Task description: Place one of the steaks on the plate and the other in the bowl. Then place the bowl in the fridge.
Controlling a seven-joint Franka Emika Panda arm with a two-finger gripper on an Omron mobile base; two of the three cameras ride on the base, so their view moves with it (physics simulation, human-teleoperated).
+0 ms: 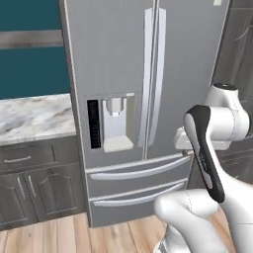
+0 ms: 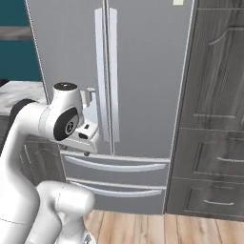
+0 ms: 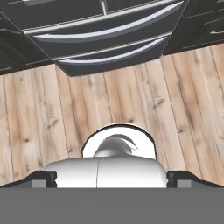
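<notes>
Fridge [image 1: 123,74] doors stood closed directly ahead of the robot, tall and grey steel, with two long vertical handles meeting at the centre seam. A water dispenser [image 1: 114,123] was set into the left door, and two lower drawers [image 1: 138,185] with curved bar handles sat beneath the doors. To the left of the fridge, a marble-patterned surface [image 1: 34,116] topped dark grey cabinets [image 1: 34,185], with a teal wall above it. To the right of the fridge rose tall dark cabinetry [image 2: 214,119]. Pale wooden floor [image 3: 43,109] ran up to the foot of the fridge. The white arm was folded up in front of the fridge, its hand close to the doors and pointing down at the floor. The tool [image 3: 112,179] was released, its two dark fingertips [image 3: 41,178] spread wide apart at the bottom of the hand view, grasping nothing.
</notes>
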